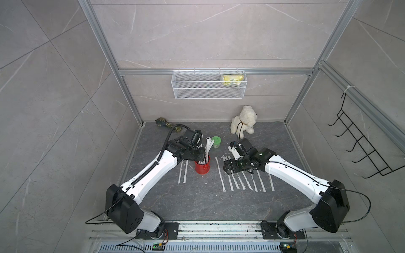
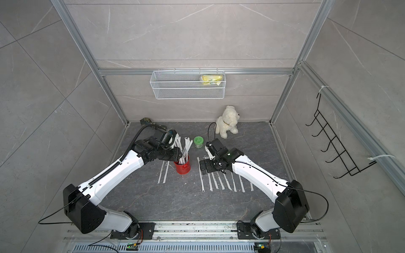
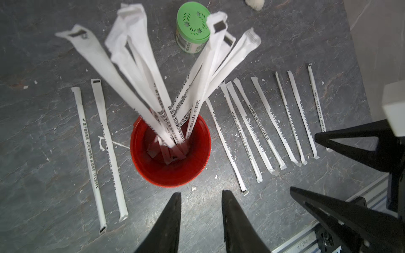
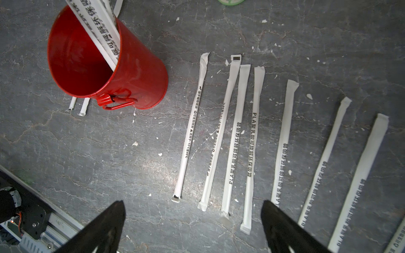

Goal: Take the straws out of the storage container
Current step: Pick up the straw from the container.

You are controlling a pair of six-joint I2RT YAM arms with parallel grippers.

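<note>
The storage container, a red can [image 1: 202,168] [image 2: 182,168] [image 3: 194,157] [image 4: 140,72], stands upright mid-table with several straws [image 1: 207,146] [image 2: 186,146] [image 3: 151,72] fanning out of it. More straws [image 1: 241,180] [image 2: 219,183] [image 4: 234,135] lie in a row to its right, and two straws [image 1: 183,173] [image 3: 98,142] lie to its left. My left gripper [image 1: 203,154] [image 3: 201,193] hovers over the can's left rim, partly open, with only bare table between its fingers. My right gripper [image 1: 228,167] [image 4: 192,204] hangs wide open over the near ends of the laid-out row, holding nothing.
A green-lidded jar [image 1: 215,142] [image 3: 192,24] stands just behind the can. A white plush dog [image 1: 243,120] and a camouflage cloth [image 1: 163,122] sit by the back wall. A wire mesh basket [image 1: 208,87] hangs above; a black wire rack [image 1: 361,142] hangs on the right wall.
</note>
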